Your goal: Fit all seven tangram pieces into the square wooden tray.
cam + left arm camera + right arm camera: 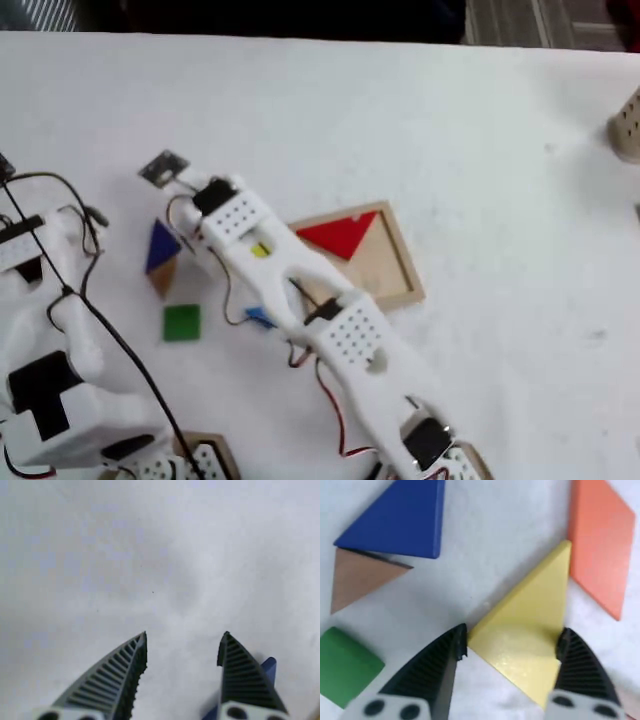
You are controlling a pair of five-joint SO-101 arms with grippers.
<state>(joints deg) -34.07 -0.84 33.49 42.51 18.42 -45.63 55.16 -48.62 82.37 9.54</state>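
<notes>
The square wooden tray (400,262) lies mid-table with a red triangle (340,235) in its far corner. My right arm (340,330) stretches across the tray's left edge. My right gripper (510,642) is low over the table, closed on a yellow triangle (525,630). Beside that lie an orange parallelogram (600,545), a blue triangle (402,520), a brown triangle (357,577) and a green square (345,665). A light-blue piece (259,318) peeks out under the arm. My left gripper (182,650) is open over bare table.
The left arm (50,400) sits folded at the table's left edge, with black cables (90,300) trailing near the blue triangle (160,243) and green square (182,322). A perforated beige object (627,125) stands at the far right. A small blue part (267,667) shows behind one left finger.
</notes>
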